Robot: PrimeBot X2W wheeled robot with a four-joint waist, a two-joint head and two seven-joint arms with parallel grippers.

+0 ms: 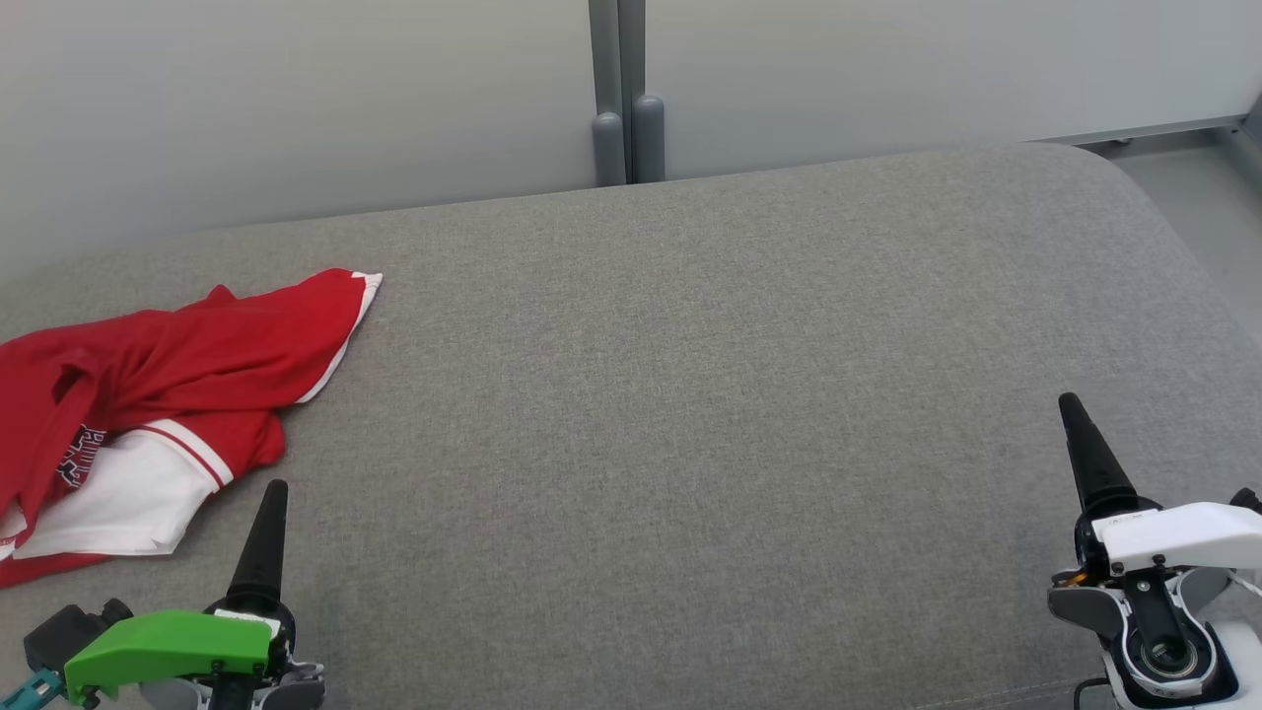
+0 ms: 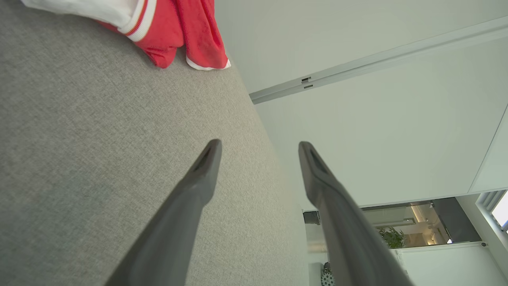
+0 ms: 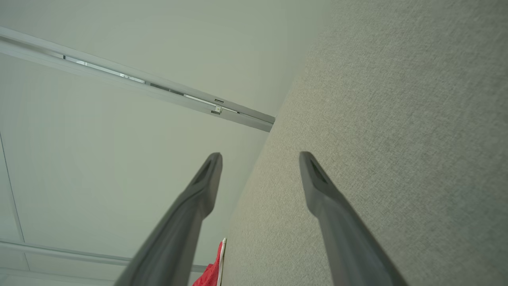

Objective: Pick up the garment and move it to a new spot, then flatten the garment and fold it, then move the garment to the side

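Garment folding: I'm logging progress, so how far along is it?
Nothing looks done: the garment lies crumpled at the left end of the grey surface. In hand: nothing; the left gripper and right gripper are open and empty. Remaining: pick up, move, flatten, fold, set aside.

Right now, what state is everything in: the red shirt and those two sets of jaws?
Garment: crumpled, unfolded, lying loose on the grey cushion.
Left gripper: jaws open, empty, near the shirt but not touching it.
Right gripper: jaws open, empty, far across the cushion.
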